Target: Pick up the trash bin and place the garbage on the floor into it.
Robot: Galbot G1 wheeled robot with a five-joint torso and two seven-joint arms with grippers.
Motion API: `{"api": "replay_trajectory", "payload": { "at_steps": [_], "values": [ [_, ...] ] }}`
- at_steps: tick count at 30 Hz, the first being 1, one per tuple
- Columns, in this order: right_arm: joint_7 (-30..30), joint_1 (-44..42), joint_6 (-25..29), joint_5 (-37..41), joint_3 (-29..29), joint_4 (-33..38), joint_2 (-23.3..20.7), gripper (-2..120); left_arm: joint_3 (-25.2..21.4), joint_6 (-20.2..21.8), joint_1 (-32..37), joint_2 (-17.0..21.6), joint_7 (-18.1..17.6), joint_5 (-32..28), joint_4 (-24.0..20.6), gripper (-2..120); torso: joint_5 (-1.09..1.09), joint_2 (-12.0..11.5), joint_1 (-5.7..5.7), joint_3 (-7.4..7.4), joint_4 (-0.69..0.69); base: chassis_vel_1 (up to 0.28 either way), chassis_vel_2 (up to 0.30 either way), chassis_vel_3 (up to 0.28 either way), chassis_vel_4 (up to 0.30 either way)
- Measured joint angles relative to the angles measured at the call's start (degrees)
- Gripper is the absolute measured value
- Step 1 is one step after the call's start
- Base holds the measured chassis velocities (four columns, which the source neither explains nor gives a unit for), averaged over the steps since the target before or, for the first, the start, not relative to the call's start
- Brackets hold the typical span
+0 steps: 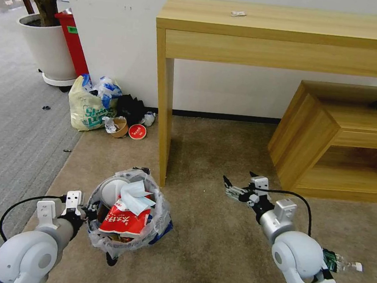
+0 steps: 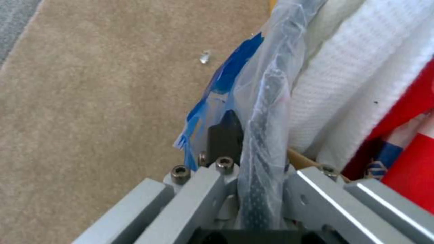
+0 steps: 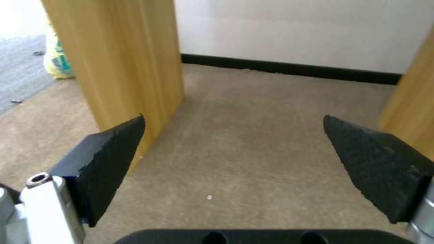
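Crinkly-lined trash bin rim pinched by left gripper; right gripper spread over beige floor.

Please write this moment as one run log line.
left gripper: shut on trash bin rim | right gripper: open over floor

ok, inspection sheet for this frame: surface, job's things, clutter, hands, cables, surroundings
Surface: beige carpet, grey strip at left.
Job's things: trash bin full; red wrapper and white slipper inside.
Clutter: plastic bottle under the right arm; cup, red lid by yellow bag.
Hands: left hand shut on bin rim; right hand open, empty, above carpet.
Cables: black lead looped off right wrist.
Surroundings: wooden table, low shelf, planter.
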Motion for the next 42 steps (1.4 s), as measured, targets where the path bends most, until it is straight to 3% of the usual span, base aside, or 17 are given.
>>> {"api": "replay_trajectory", "payload": {
  "at_steps": [13, 21, 28, 32, 42],
  "values": [
    [-1.68, -4.09, 2.61, -1.46, 4.33, -1.94, 1.99, 100, -0.06, 0.0, 1.91, 0.01, -0.12, 0.73, -1.97, 0, -0.03, 0.0, 0.01, 0.01, -0.02, -0.201, -0.185, 0.2, 0.195],
    [-1.46, -5.02, 3.15, -0.53, 5.88, -6.87, 2.04, 100, 0.06, 0.0, 2.55, -0.65, -0.12, 1.27, -2.54, 0, 0.01, 0.0, 0.0, 0.01, -0.02, -0.187, -0.193, 0.179, 0.192],
    [-1.67, -2.45, 1.47, 2.42, 6.58, -19.87, 1.65, 100, -0.21, 0.0, 3.48, -1.3, 0.09, 2.02, -2.91, 0, -0.01, 0.0, 0.0, 0.01, 0.0, -0.059, -0.062, 0.048, 0.049],
    [-1.49, -1.12, -1.51, 6.3, 5.79, -24.45, 1.4, 100, -0.11, 0.0, 3.43, -1.42, 0.1, 2.13, -2.87, 0, -0.01, 0.0, 0.0, 0.01, 0.0, 0.0, 0.0, 0.0, 0.0],
    [1.25, 5.2, -4.58, 7.08, 1.25, -35.71, 3.47, 100, 0.46, 0.0, 3.01, -1.21, -0.05, 2.11, -2.75, 0, 0.0, 0.0, 0.01, 0.01, -0.01, 0.0, 0.0, 0.0, 0.0]
  ]
}}
